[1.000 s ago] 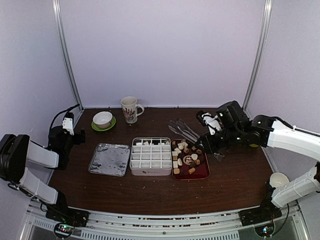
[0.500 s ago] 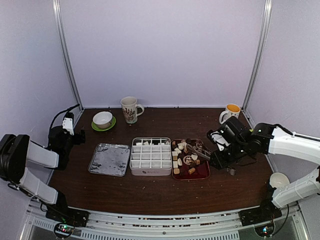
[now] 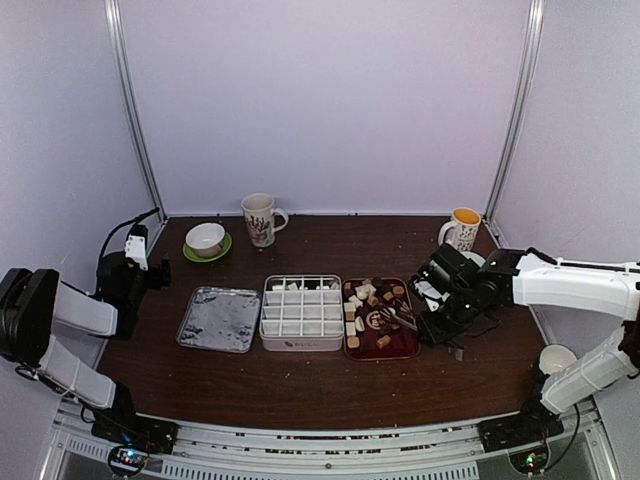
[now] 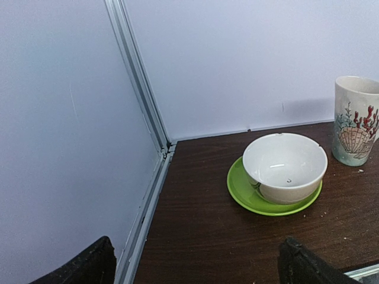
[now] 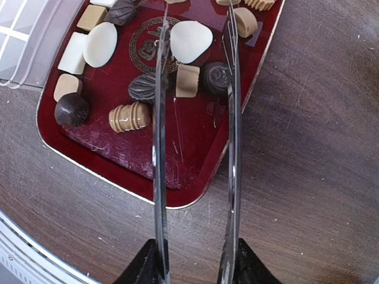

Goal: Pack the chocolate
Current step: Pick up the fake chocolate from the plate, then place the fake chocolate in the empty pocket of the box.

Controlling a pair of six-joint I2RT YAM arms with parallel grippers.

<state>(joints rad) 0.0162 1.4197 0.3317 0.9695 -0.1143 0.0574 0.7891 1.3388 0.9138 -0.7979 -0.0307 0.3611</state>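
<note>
Jaws of the right gripper (image 5: pixel 194 260) clamp the tongs (image 5: pixel 159 118) — 2 blades straddle a tan chocolate (image 5: pixel 188 80); lower squarely, squeeze gently. Jaws of the left gripper (image 4: pixel 195 266) gape.

The chocolate (image 3: pixel 362 300) lies in a tray (image 3: pixel 402 346) right of centre, with tongs (image 5: pixel 159 118) over its right half; a divided box (image 3: pixel 300 312) sits just left, a flat pan (image 3: pixel 219 318) further left; behind them, a bowl (image 4: pixel 284 189) on a saucer (image 4: pixel 243 192), a mug (image 3: pixel 260 222) to its right
</note>
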